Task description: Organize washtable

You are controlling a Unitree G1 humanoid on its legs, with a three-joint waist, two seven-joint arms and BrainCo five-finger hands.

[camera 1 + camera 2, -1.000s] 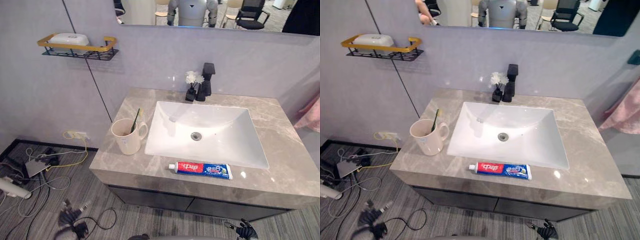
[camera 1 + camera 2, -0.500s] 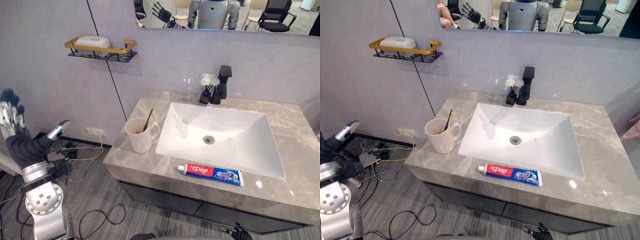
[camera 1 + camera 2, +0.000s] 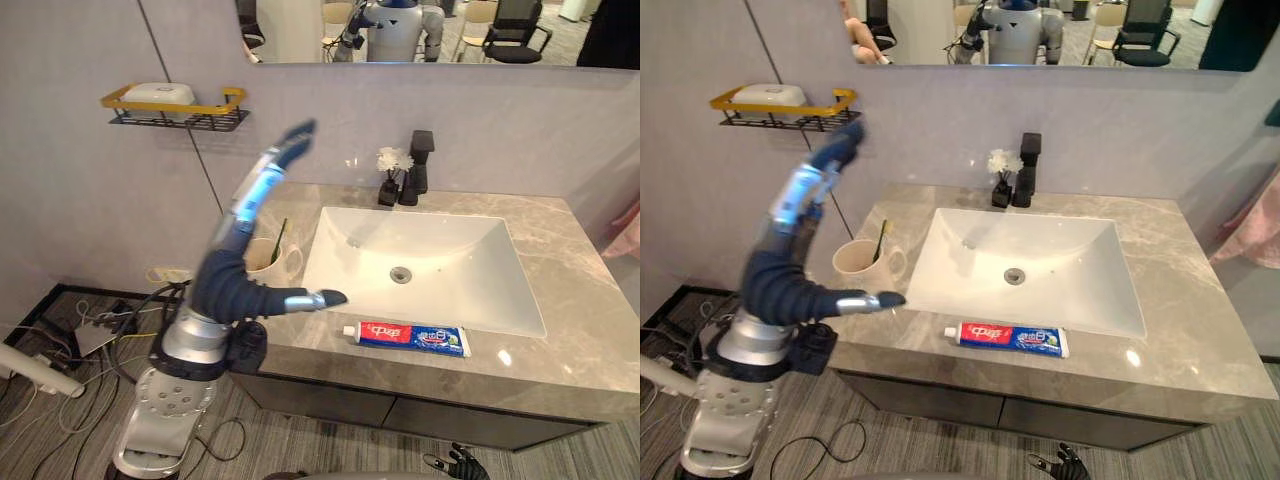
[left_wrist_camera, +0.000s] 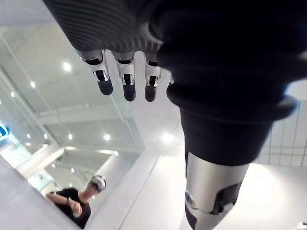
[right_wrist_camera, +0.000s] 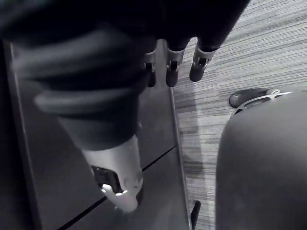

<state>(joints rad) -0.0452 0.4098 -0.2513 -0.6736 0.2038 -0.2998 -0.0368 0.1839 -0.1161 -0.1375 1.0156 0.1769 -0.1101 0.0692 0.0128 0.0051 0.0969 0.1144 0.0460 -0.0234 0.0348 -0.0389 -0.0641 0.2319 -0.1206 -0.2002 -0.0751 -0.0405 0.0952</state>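
A beige cup (image 3: 857, 263) with a green toothbrush (image 3: 879, 241) in it stands on the grey marble counter (image 3: 590, 340), left of the white sink (image 3: 440, 270). A red and blue toothpaste tube (image 3: 412, 338) lies along the counter's front edge. My left hand (image 3: 228, 280) is raised in front of the cup and open. Its fingers (image 3: 285, 150) point up toward the wall and its thumb (image 3: 312, 298) points toward the tube. It holds nothing. My right hand (image 3: 455, 466) hangs low by the cabinet front, its fingers (image 5: 172, 67) relaxed and empty.
A black faucet (image 3: 421, 165) and a small vase of white flowers (image 3: 390, 170) stand behind the sink. A gold-rimmed wall shelf (image 3: 175, 105) holds a white soap box. A mirror hangs above. Cables and a power strip lie on the floor at the left.
My left arm has swung up from the far left and now stands in front of the cup, fingers raised. The camera has shifted. Cup and tube stay in place.
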